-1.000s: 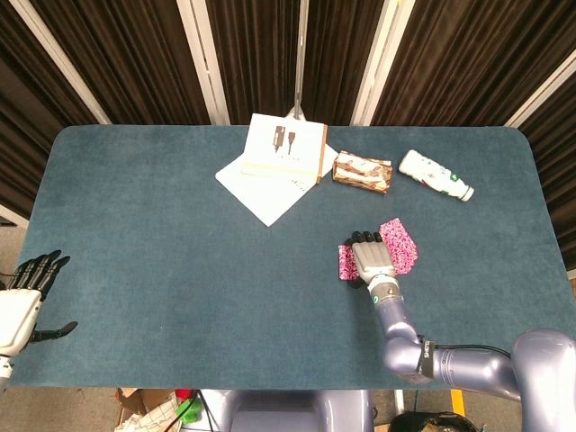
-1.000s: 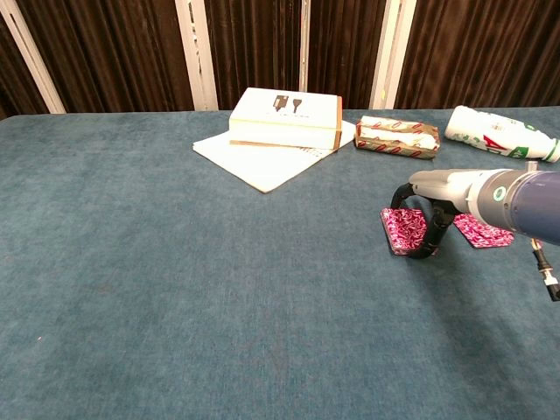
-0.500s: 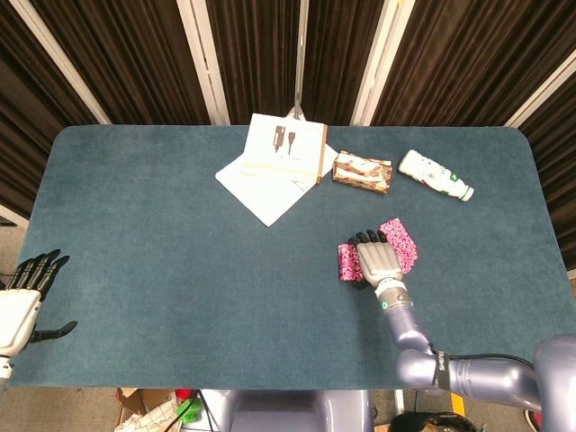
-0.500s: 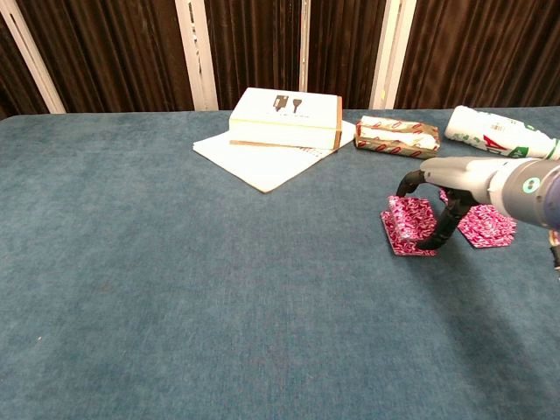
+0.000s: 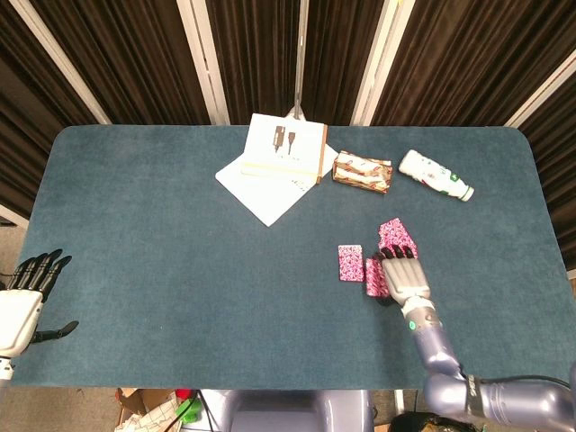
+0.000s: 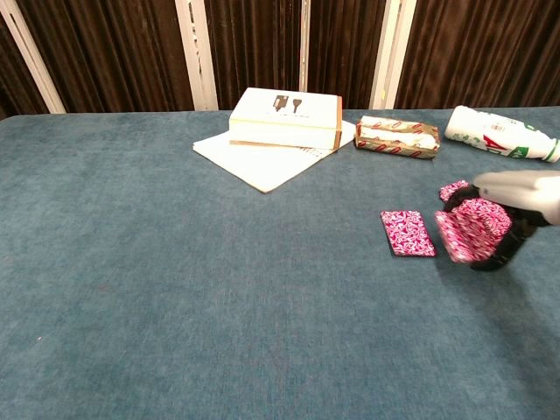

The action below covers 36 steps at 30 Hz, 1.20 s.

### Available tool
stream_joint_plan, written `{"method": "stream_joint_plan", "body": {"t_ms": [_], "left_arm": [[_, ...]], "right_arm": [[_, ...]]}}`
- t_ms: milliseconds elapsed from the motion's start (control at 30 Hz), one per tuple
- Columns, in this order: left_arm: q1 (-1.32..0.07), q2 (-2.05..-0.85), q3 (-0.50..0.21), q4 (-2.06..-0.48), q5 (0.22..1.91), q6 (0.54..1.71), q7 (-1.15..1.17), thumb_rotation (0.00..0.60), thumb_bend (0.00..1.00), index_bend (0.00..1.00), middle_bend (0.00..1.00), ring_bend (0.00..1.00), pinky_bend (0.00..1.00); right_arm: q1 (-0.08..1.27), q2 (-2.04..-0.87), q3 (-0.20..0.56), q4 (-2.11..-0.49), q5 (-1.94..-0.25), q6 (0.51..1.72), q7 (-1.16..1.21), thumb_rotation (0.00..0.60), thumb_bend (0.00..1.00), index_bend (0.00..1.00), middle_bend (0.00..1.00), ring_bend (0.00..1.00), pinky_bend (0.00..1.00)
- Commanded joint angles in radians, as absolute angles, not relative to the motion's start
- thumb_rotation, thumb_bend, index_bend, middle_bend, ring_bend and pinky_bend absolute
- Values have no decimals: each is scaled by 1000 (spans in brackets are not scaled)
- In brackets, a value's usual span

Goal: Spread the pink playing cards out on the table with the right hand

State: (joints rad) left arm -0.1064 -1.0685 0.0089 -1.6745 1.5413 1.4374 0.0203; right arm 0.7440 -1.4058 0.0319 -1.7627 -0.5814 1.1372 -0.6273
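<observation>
Already the pink playing cards sit in three places on the blue worktop (image 5: 162,234). One flat card pile (image 5: 350,263) lies by itself face-down; a second patch of pink cards (image 5: 396,236) lies just beyond the right hand (image 5: 405,281), partly hidden by it in the chest view. The third lot, a small packet of cards (image 6: 472,229), is held tilted on edge in that hand's fingers (image 6: 503,249), just beside the flat pile and apart from it. So the spreading looks partly done, I judge: the held packet is yet to be laid down, and the piles are clumps, not a fan of single cards.

The left hand (image 5: 22,301) hangs at the near left edge, holding nothing, fingers straight and apart.

At the far side stand a white box (image 6: 286,117) on a sheet of white paper (image 6: 254,162), a brown-wrapped snack pack (image 6: 396,137) and a white bottle (image 6: 499,134) lying on its side. The box lid shows small dark product pictures; the bottle label has green and red print. No writing on either is readable, and the card backs show only a pink-and-white pattern.
</observation>
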Motion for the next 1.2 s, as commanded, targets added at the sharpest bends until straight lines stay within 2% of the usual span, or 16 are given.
{"method": "stream_joint_plan", "body": {"t_ms": [33, 267, 333, 367, 533, 633, 733, 933, 1200], "left_arm": [[-104, -1071, 11, -1673, 1547, 1444, 22, 600, 0, 0, 0, 0, 0], [-97, -1077, 7, -1667, 1549, 1461, 24, 600, 0, 0, 0, 0, 0], [-97, -1078, 6, -1667, 1550, 1463, 27, 600, 0, 0, 0, 0, 0], [-96, -1079, 6, -1666, 1550, 1465, 29, 600, 0, 0, 0, 0, 0], [-92, -1079, 8, -1670, 1546, 1465, 36, 600, 0, 0, 0, 0, 0], [-91, -1079, 7, -1672, 1547, 1467, 40, 600, 0, 0, 0, 0, 0], [-91, -1079, 7, -1672, 1548, 1468, 41, 600, 0, 0, 0, 0, 0], [-91, -1078, 7, -1672, 1544, 1465, 40, 600, 0, 0, 0, 0, 0], [-91, -1077, 6, -1674, 1542, 1462, 39, 600, 0, 0, 0, 0, 0]], "right_arm": [[703, -1382, -4, -1784, -621, 1164, -609, 600, 407, 659, 151, 0, 0], [640, -1358, -52, -1806, -699, 1196, -585, 600, 406, 659, 151, 0, 0], [626, -1353, -62, -1813, -714, 1201, -583, 600, 406, 622, 151, 0, 0], [619, -1351, -66, -1816, -721, 1204, -582, 600, 406, 590, 151, 0, 0], [593, -1343, -82, -1824, -751, 1199, -577, 600, 407, 230, 118, 0, 0], [584, -1337, -85, -1828, -761, 1191, -579, 600, 406, 128, 91, 0, 0], [576, -1335, -88, -1828, -763, 1187, -584, 600, 405, 80, 74, 0, 0], [560, -1332, -93, -1823, -763, 1175, -592, 600, 332, 3, 20, 0, 0], [541, -1316, -90, -1822, -782, 1173, -586, 600, 327, 0, 0, 0, 0]]}}
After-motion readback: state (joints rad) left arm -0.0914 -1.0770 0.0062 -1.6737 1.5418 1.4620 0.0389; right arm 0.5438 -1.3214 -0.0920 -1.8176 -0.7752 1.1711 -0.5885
